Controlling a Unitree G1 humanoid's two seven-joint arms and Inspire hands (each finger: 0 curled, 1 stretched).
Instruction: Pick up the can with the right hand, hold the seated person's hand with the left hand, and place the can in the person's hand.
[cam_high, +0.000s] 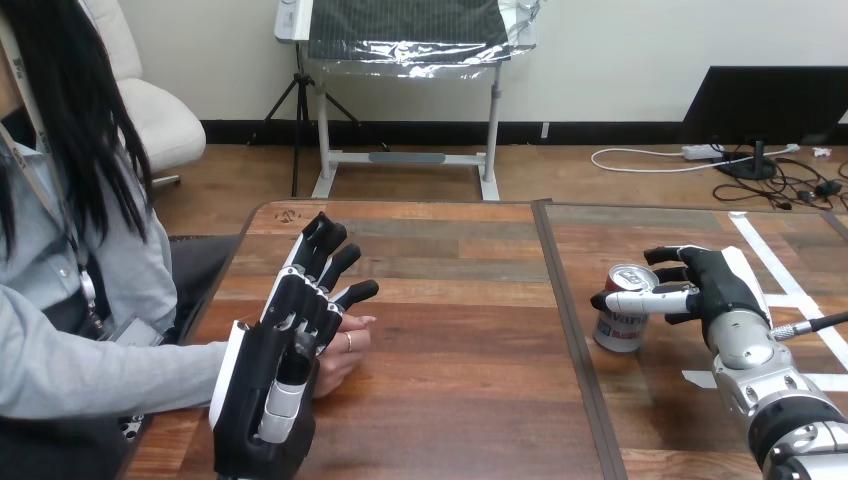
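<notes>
Straddling the can (620, 328), right robot hand (716, 284)

Left hand (285, 345) lies straight-fingered over the person's hand (347, 352); right hand (716, 285) flanks the upright can (619, 328).

Left robot hand (268, 372) largely hides person's hand (352, 350).

Light: bright and even, falling from above.
Glare: pale sheen along the brown wooden desk (450, 300); small glint on the rim of the silver-and-red metal can (618, 326).
Shadows: soft and short, hugging the can's base.
</notes>
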